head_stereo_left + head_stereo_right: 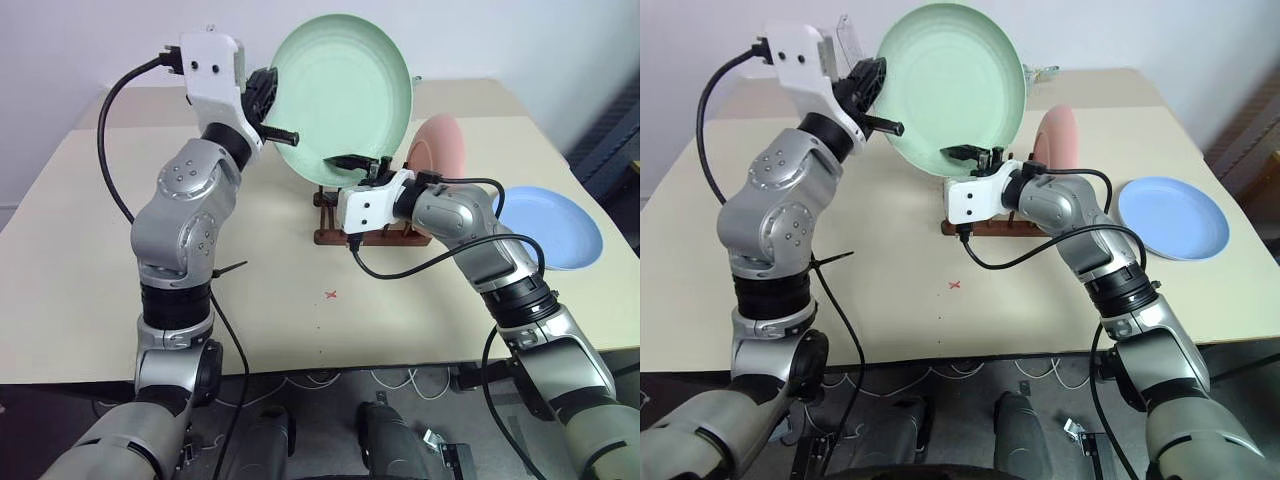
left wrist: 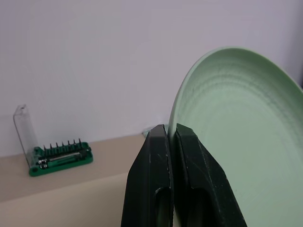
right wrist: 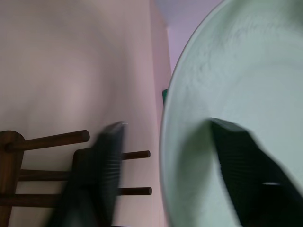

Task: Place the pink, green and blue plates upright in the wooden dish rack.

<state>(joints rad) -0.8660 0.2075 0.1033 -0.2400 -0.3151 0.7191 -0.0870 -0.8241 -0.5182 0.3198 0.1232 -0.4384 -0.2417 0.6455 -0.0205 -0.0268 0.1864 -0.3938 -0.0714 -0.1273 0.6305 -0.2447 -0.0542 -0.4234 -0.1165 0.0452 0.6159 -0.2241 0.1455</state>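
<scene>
Currently left gripper (image 2: 171, 142) clamps green plate (image 1: 345, 90) rim, upright above wooden dish rack (image 1: 330, 235); right gripper (image 3: 165, 156) straddles lower rim, fingers apart. Risk: plate twisting, knocking racked pink plate (image 1: 440, 145).

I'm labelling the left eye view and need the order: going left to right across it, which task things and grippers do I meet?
left gripper → green plate → right gripper → pink plate → blue plate. I leave out the wooden dish rack, which sits under several of these.
</scene>
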